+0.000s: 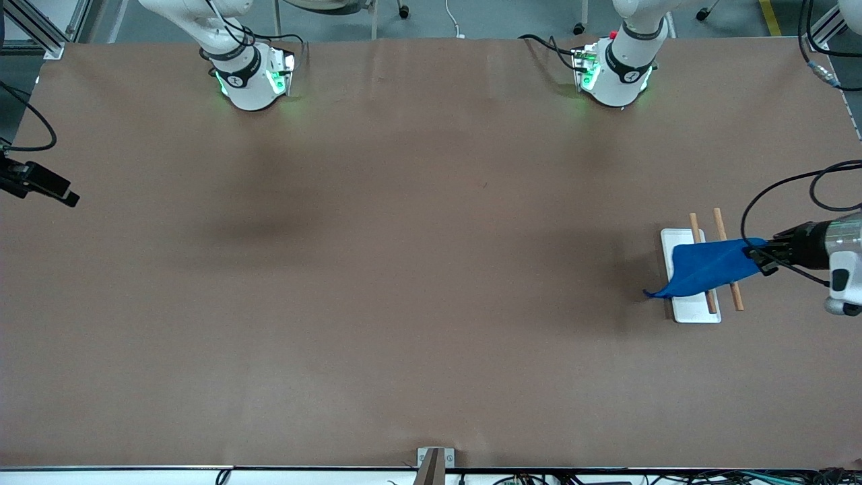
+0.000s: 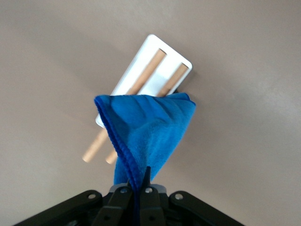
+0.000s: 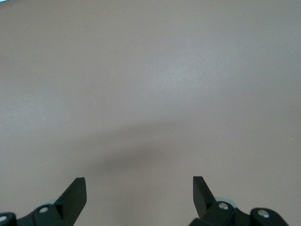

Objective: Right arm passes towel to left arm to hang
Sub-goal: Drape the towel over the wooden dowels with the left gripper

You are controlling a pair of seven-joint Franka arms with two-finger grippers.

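Two wooden rails (image 1: 725, 266) await; left hand (image 1: 759, 259) pinches the towel (image 1: 707, 269) over them, right hand (image 3: 139, 194) wide open, empty, waiting.

I see even, soft overhead light on the matte table (image 1: 404, 303), without glare; faint blurred shadows lie under my raised arms, and every view stays sharp.
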